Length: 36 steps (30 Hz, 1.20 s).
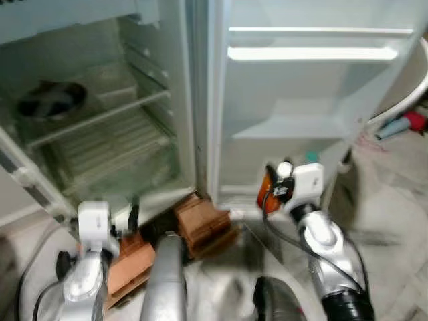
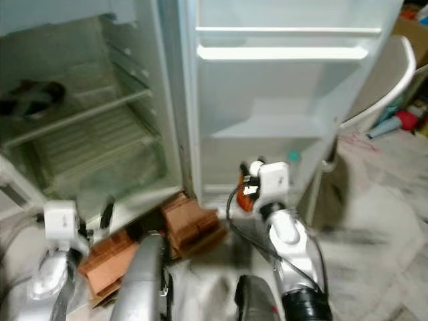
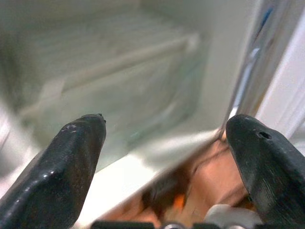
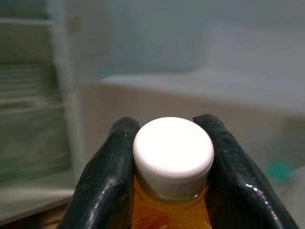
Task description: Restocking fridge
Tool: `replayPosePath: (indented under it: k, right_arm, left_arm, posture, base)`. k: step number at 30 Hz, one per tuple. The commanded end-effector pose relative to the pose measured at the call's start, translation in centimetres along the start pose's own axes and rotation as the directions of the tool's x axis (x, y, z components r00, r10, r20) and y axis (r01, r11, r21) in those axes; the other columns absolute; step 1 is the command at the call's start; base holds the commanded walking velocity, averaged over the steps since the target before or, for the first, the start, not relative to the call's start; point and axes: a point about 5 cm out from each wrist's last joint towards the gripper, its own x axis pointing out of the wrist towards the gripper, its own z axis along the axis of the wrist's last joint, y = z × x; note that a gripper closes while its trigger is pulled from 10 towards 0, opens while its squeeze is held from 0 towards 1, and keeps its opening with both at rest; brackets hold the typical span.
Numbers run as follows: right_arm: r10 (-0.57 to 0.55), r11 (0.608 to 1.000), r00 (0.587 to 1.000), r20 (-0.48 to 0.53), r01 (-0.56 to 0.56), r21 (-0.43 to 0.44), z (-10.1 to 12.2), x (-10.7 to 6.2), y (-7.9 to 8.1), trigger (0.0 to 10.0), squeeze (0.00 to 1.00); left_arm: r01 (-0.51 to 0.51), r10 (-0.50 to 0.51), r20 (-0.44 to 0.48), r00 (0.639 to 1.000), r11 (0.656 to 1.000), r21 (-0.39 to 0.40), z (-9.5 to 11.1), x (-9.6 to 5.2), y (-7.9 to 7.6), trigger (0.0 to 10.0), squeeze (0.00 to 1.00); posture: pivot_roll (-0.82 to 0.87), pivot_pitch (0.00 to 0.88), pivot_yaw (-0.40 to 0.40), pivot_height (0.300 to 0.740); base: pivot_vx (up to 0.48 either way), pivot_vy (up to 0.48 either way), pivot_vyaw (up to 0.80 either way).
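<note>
An open fridge [image 1: 194,100] stands before me, its interior on the left and its door [image 1: 314,73] swung out to the right. My right gripper [image 4: 169,157] is shut on an orange bottle with a white cap [image 4: 172,151]; the bottle [image 1: 267,189] hangs in front of the door's lowest shelf [image 1: 294,130]. My left gripper [image 3: 167,143] is open with nothing between its fingers, low at the left, pointing at the fridge's bottom compartment [image 1: 114,150].
Brown blocks [image 1: 204,224] lie on the floor at the fridge's foot. A dark round thing [image 1: 50,100] sits on an inner shelf at left. A small teal object [image 1: 311,156] is on the door's lower ledge. A white chair [image 1: 404,100] and clutter stand at right.
</note>
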Motion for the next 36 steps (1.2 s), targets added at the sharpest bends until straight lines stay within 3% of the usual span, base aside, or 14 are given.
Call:
replayPosePath:
  k: [1,23,36]
  right_arm:
    - [-0.026,0.999,0.998,0.058,0.028,-0.031,1.3,0.5,-0.9,10.0,0.00]
    - [-0.054,0.993,0.989,0.140,0.068,-0.092,3.0,1.4,-1.8,10.0,0.00]
    - [-0.095,0.989,0.982,0.161,0.112,-0.098,3.0,0.8,-2.1,10.0,0.00]
  left_arm:
    - [0.033,-0.035,0.100,0.994,0.999,0.022,2.6,1.5,-0.5,10.0,0.00]
    - [0.081,-0.083,0.120,0.989,0.996,0.027,2.8,2.0,-1.2,10.0,0.00]
    - [0.146,-0.149,0.134,0.980,0.989,0.036,3.7,3.7,-2.2,10.0,0.00]
  posture:
    - [0.11,0.044,-0.038,0.620]
    - [0.09,0.033,-0.028,0.620]
    - [0.05,0.041,0.020,0.620]
  base:
    - [0.000,0.000,0.00]
    - [0.000,0.000,0.00]
    - [0.000,0.000,0.00]
